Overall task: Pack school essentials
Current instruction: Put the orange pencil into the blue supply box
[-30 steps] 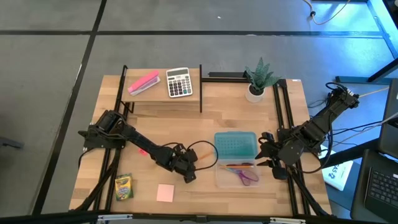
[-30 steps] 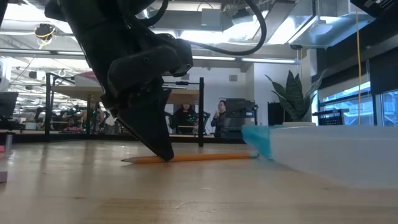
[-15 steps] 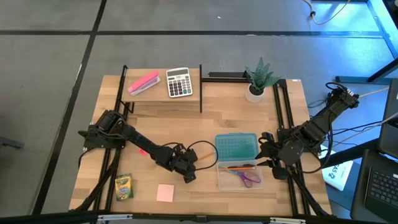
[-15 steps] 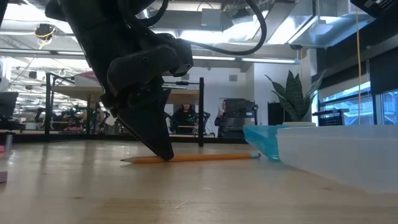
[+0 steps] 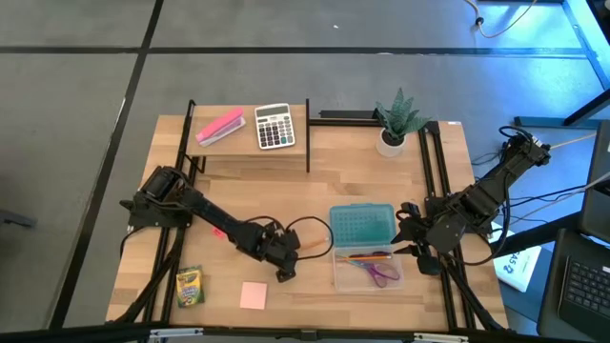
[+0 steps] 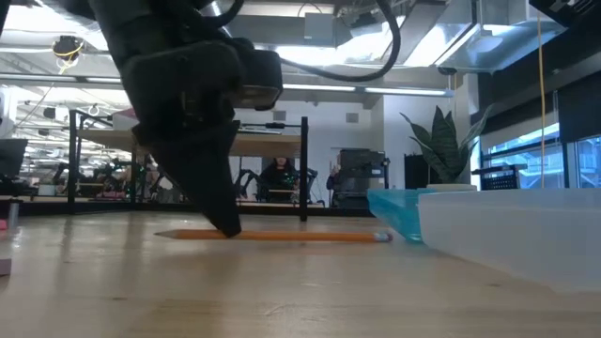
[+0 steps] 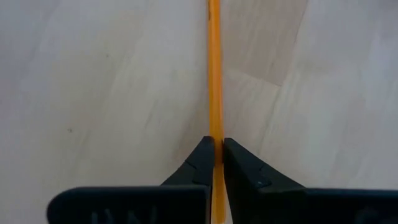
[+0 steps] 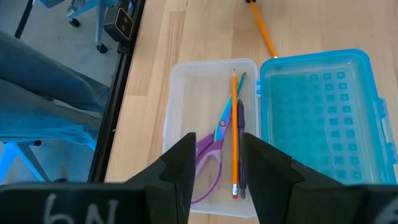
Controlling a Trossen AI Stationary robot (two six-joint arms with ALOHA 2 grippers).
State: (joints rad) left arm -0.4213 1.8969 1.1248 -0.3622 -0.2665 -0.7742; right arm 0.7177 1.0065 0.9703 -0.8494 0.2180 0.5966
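Observation:
My left gripper (image 5: 283, 264) (image 6: 223, 225) stands left of the clear box (image 5: 366, 270), shut on an orange pencil (image 5: 310, 250) (image 6: 282, 236) that lies on the wood. The box's blue lid (image 5: 361, 225) is folded open. Inside it lie the purple-handled scissors (image 8: 208, 155), a second orange pencil (image 8: 235, 134) and a dark pen. My right gripper (image 8: 211, 163) hovers open over the box's right side. The crayon box (image 5: 189, 286) and pink notepad (image 5: 254, 295) lie flat near the near edge. A small red piece (image 5: 219, 232) shows beside the left arm. My left gripper pinches the orange pencil between its two fingertips (image 7: 202, 160), on the shaft (image 7: 214, 134) not far from its pointed end (image 6: 161, 234). The fingers come from above, pointing down at a slight slant. The pencil lies level along the table, its eraser end (image 6: 383, 237) near the blue lid.
A raised shelf (image 5: 250, 148) at the far left carries the pink stapler-like block (image 5: 219, 126) and the calculator (image 5: 274, 126). A potted plant (image 5: 396, 119) stands at the far right. Black frame rails (image 5: 431, 171) run along both table sides. People sit in the room behind.
My left gripper has moved a little toward the table's left, staying shut on the pencil. The pencil has slid along the table with it, away from the box, still lying flat. The box has shifted slightly.

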